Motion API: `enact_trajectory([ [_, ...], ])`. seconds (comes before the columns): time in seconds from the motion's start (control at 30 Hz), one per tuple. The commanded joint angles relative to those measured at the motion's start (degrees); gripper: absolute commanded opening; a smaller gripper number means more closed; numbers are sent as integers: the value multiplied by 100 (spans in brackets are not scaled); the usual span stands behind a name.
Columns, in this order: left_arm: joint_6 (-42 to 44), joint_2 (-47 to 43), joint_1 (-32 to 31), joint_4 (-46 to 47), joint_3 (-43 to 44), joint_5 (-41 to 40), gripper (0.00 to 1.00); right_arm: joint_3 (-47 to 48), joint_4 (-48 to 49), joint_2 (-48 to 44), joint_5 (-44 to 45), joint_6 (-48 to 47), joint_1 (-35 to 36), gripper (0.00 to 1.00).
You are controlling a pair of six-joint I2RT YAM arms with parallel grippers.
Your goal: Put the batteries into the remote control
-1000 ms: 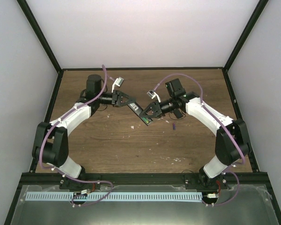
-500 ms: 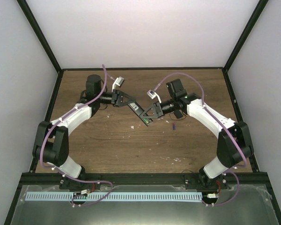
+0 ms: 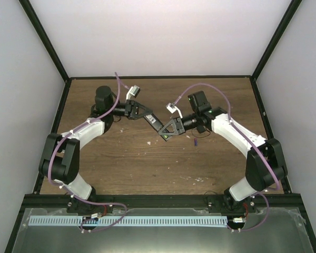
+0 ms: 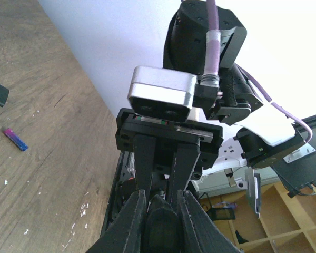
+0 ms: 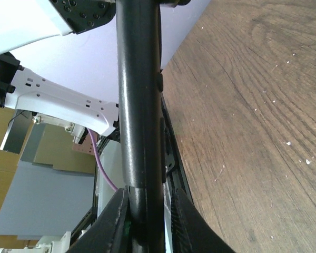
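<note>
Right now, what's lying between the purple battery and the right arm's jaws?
Only bare wooden table, a few pale flecks, separates the purple battery from those jaws, as the top view shows.

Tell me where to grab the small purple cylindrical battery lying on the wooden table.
Pinch the purple cylindrical battery across its middle, straight down from above, jaws either side of its long axis. It lies flat on the wooden table, nothing touching it, so both rounded sides are open.
</note>
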Motion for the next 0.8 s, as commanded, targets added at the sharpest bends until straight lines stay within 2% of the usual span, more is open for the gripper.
enact_trajectory([
  [0.0,-381,-104,89,647,110,18,0,-197,-557,-49,277,-220,25,14],
  [0.47,-228,-147,95,459,131,33,0,-166,-662,-76,253,-345,-41,1],
  [0.6,-231,-156,116,433,162,37,0,-173,-638,-75,281,-382,-46,1],
  [0.77,159,-210,183,29,181,-54,0,-135,-578,-160,421,-356,-108,19],
])
